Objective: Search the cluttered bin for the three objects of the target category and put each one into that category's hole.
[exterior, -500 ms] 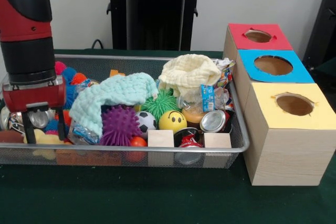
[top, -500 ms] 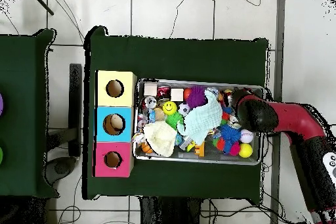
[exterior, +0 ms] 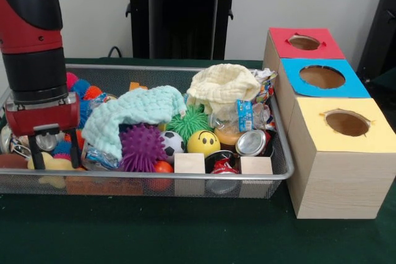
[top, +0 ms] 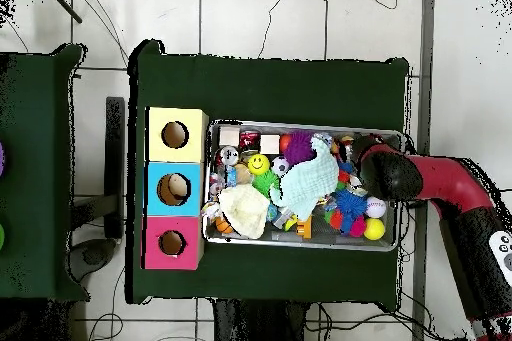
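Note:
The bin (exterior: 185, 177) is a silver wire-mesh tray full of clutter; it also shows in the overhead view (top: 300, 244). My gripper (exterior: 55, 153) is open and hangs low over the bin's left end. Its two black fingers (exterior: 35, 153) stand apart on either side of a shiny silver thing (exterior: 47, 142). In the overhead view the arm's head (top: 378, 165) covers the gripper at the bin's right end. Three wooden boxes stand beside the bin, each with a hole: red top (exterior: 304, 42), blue top (exterior: 322, 77), yellow top (exterior: 346, 123).
In the bin lie a teal cloth (exterior: 133, 112), a cream cloth (exterior: 223, 88), purple (exterior: 142, 146) and green (exterior: 189, 122) spiky balls, a smiley ball (exterior: 203, 142), a soccer ball (exterior: 172, 143), cans (exterior: 252, 142) and two wooden blocks (exterior: 189, 163).

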`<state>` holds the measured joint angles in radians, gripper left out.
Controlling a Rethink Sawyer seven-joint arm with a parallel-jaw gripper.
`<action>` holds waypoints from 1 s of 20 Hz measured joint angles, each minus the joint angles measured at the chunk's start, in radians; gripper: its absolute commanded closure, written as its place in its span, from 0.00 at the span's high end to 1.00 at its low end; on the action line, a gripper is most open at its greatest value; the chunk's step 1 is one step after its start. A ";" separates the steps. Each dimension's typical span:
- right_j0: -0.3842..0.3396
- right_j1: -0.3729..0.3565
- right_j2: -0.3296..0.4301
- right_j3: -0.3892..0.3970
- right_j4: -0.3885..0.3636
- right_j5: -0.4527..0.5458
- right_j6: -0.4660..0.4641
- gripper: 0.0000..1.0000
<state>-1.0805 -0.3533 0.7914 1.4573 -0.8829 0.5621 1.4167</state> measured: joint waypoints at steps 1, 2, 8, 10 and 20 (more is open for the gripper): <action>0.001 0.005 0.000 -0.003 -0.001 0.000 0.000 1.00; 0.001 0.006 0.000 -0.004 -0.001 0.001 0.000 1.00; 0.003 0.026 -0.002 -0.013 -0.020 0.000 0.000 1.00; 0.005 0.032 -0.002 -0.017 -0.028 0.000 0.000 1.00; 0.008 0.054 -0.003 -0.029 -0.056 0.000 0.000 1.00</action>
<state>-1.0723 -0.2997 0.7883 1.4284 -0.9385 0.5625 1.4169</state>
